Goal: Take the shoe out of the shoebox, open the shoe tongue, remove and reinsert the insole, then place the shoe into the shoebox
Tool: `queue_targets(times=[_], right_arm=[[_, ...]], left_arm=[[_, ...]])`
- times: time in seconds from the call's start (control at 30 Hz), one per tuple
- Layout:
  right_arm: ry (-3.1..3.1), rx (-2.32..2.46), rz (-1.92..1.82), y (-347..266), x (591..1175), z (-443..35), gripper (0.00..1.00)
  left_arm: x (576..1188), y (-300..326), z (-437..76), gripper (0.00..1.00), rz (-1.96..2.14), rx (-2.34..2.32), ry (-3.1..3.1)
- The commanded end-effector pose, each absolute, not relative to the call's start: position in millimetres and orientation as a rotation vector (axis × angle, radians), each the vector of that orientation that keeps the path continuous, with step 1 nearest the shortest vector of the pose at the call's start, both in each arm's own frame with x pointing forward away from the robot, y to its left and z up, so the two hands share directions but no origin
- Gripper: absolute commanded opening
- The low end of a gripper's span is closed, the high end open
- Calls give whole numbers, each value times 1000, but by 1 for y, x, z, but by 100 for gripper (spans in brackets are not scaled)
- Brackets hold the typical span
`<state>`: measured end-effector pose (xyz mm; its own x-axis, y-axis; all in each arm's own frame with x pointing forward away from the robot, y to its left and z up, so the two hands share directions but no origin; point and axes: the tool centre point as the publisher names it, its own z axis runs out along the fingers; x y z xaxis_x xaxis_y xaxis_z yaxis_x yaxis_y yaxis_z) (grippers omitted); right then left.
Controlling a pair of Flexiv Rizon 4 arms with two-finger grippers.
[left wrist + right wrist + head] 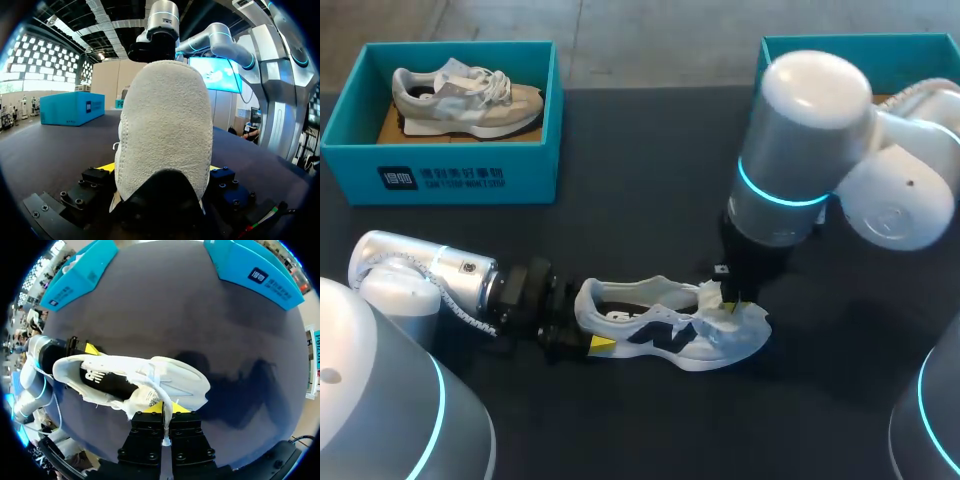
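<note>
Between your left fingers (603, 344), the heel of the white shoe (670, 335) is clamped from both sides. The shoe rests on the dark desk (640, 220), toe pointing away from them. At its laced front, your right fingers (181, 409) come down from above, nearly closed, pinching a white strip of the shoe. Well beyond the left fingers sits a teal shoebox (440, 175) holding a grey shoe (465, 100); a second teal shoebox (860, 45) lies behind the right arm.

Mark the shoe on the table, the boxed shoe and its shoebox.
shoe on the table (665, 333): head view, side panel.
boxed shoe (467, 101): head view, side panel.
shoebox (535, 170): head view, front wall.
</note>
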<state>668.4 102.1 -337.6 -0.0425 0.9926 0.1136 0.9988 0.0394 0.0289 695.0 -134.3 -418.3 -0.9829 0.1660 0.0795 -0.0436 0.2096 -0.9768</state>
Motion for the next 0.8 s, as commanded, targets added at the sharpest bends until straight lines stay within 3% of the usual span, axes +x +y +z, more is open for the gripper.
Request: queue_targets(times=[0.03,0.1,0.2,0.23,0.27,0.3,0.8], right_arm=[[-2090,-2010,-395,97,662,-345,4],[-2083,-2014,-411,97,660,-345,15],[-2075,-2024,-414,97,658,-343,44],[-2074,-2028,-414,97,657,-341,49],[-2074,-2034,-414,97,656,-340,62],[-2074,-2042,-411,97,655,-338,99],[-2248,-2015,-253,118,654,-279,100]], left_arm=[[695,-133,-420,0,1871,-119,-2307],[695,-133,-420,0,1871,-119,-2307],[695,-133,-420,0,1871,-119,-2307],[695,-133,-420,0,1871,-119,-2307],[695,-133,-420,0,1871,-119,-2307],[695,-133,-420,0,1871,-119,-2307],[695,-133,-420,0,1871,-119,-2307]])
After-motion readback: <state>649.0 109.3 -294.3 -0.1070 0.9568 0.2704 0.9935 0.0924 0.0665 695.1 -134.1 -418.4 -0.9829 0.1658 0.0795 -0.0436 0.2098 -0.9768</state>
